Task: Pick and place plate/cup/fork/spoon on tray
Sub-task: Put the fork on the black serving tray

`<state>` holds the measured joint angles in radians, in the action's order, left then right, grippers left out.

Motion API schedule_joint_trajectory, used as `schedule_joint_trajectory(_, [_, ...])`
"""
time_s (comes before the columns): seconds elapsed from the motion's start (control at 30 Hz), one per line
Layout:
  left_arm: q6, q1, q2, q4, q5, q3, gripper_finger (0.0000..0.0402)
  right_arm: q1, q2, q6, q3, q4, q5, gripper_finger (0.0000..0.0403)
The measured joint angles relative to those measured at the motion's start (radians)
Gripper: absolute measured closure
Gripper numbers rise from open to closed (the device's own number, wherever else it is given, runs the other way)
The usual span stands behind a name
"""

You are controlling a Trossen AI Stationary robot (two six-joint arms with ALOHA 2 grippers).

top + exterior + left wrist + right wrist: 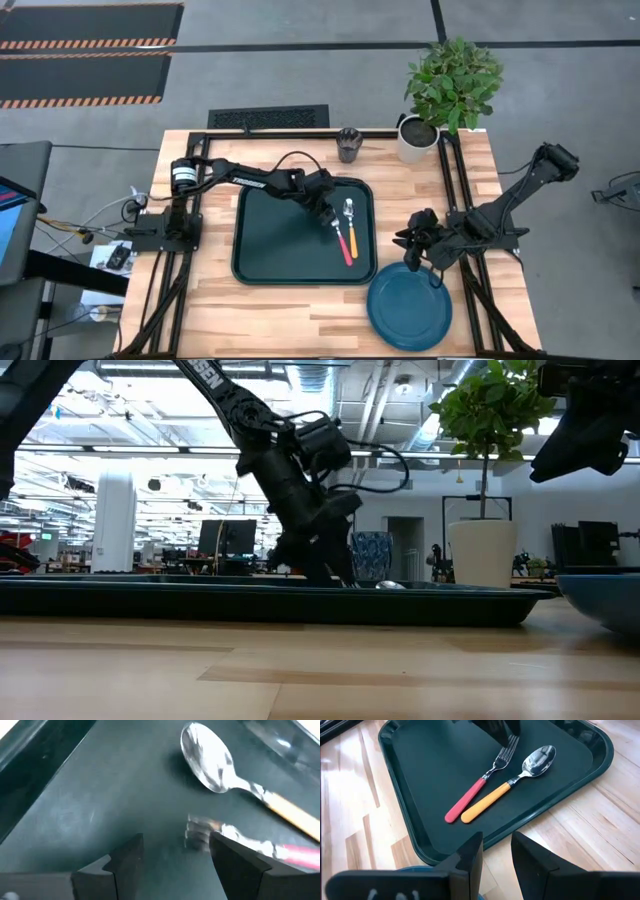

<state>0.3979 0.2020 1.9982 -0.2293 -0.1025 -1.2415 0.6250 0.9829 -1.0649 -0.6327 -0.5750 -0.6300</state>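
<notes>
Even, bright overhead light fell softly. Glare streaked the spoon (207,762) and the tray (75,810) toward two o'clock; the fork (200,832) tines were blurred.

The surface (600,830) is pale, smooth wood in glued strips with visible grain. The tray (420,780) looks like dark green plastic with a soft sheen. The spoon (517,777) has a polished, mirror-bright metal bowl and a smooth orange handle; the fork (480,785) has shiny metal tines and a smooth red-pink handle. The plate (409,306) is matt blue.
</notes>
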Motion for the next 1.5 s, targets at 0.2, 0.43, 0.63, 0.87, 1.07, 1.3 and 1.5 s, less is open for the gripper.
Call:
schedule_joint_trajectory(0.2, [0.014, -0.002, 0.021, 0.017, 0.001, -0.003, 0.0208, 0.001, 0.0, 0.0, 0.0, 0.001, 0.001, 0.0275])
schedule_joint_trajectory(0.43, [0.017, 0.001, 0.021, 0.014, -0.012, -0.007, 0.0285, 0.001, 0.0, 0.0, 0.0, -0.001, 0.002, 0.0276])
schedule_joint_trajectory(0.63, [0.02, 0.002, 0.022, 0.024, -0.034, -0.009, 0.0353, 0.001, 0.0, 0.001, 0.0, -0.001, 0.002, 0.0276])
schedule_joint_trajectory(0.87, [0.02, 0.006, 0.019, 0.035, -0.102, -0.011, 0.039, 0.001, 0.0, 0.002, 0.0, -0.002, 0.001, 0.0276])
schedule_joint_trajectory(1.07, [0.002, 0.025, 0.016, 0.022, -0.168, -0.01, 0.0392, 0.001, 0.0, 0.002, 0.0, -0.001, 0.001, 0.0276])
schedule_joint_trajectory(1.3, [-0.193, 0.072, -0.004, -0.143, -0.24, -0.077, 0.0393, 0.001, 0.0, 0.0, 0.0, -0.017, 0.001, 0.0276])
schedule_joint_trajectory(1.5, [-0.379, 0.086, -0.001, -0.308, -0.25, -0.187, 0.0393, 0.001, 0.0, 0.0, 0.0, -0.025, 0.001, 0.0276])
